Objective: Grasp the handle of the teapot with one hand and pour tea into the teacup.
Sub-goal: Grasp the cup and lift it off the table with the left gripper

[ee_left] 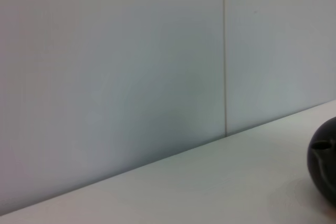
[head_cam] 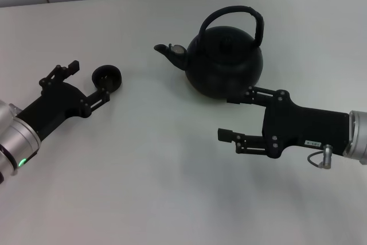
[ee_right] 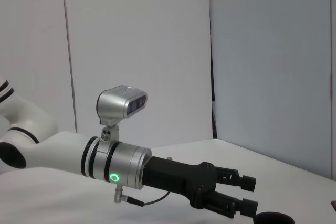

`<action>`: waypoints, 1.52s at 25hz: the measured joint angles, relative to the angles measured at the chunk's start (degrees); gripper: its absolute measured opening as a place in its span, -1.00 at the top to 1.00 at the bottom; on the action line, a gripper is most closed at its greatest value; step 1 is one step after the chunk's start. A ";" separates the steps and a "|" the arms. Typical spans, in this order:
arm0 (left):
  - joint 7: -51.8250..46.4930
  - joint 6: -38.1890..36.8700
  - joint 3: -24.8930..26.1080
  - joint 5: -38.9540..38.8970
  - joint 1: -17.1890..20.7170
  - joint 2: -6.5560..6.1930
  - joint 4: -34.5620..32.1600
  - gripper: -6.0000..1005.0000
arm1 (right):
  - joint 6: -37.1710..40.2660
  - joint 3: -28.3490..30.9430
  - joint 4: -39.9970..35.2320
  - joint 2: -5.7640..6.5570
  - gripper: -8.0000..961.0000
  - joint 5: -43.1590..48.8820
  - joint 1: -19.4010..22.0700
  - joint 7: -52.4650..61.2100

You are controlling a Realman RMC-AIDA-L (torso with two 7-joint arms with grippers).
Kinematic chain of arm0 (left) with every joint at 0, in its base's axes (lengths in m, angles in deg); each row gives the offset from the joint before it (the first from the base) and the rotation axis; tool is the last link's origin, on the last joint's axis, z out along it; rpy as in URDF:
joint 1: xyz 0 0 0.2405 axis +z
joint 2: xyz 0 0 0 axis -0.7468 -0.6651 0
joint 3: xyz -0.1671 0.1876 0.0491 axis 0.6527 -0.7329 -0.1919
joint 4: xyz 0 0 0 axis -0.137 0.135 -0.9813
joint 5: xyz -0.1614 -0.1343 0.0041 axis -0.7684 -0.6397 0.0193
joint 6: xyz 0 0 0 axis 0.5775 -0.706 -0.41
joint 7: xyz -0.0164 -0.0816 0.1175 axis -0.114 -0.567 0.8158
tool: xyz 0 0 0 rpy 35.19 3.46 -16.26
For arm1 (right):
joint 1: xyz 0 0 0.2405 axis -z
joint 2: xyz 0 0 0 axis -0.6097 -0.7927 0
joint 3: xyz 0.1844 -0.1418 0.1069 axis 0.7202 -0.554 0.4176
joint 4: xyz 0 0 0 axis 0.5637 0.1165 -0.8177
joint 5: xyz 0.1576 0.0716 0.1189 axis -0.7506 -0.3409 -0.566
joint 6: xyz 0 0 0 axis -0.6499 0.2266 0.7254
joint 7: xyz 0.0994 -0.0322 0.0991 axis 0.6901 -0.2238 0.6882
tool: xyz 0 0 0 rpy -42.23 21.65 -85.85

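Even, bright overhead light is cast on the matte white table (head_cam: pixel 172 159). Soft shadows are thrown beneath the round black cast-iron teapot (head_cam: pixel 225 64). The left wrist view is softly blurred.

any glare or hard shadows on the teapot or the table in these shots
Head view: even, soft light; the teapot shows only a dull sheen, and faint shadows lie on the table under both arms. Left wrist view: mostly plain wall, no glare. Right wrist view: the wall is dimmer on the right.
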 joint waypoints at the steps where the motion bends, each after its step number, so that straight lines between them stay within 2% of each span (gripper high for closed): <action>1: 0.00 0.00 0.00 0.00 0.00 0.00 0.00 -0.68 | -0.06 0.00 0.00 0.03 -0.58 0.00 -0.12 0.00; 9: 0.06 5.03 0.27 0.74 -1.70 0.00 -0.10 -0.68 | -0.26 0.63 -0.01 0.08 -0.58 -0.03 -1.17 0.00; 36: 0.03 7.96 -1.93 0.75 -3.99 0.00 0.15 -0.68 | -0.28 1.41 -0.10 0.16 -0.58 -0.03 -1.87 0.00; 38: -0.12 8.83 -1.92 2.43 -4.35 0.01 0.17 -0.68 | -0.28 1.41 -0.10 0.15 -0.58 -0.03 -1.92 0.00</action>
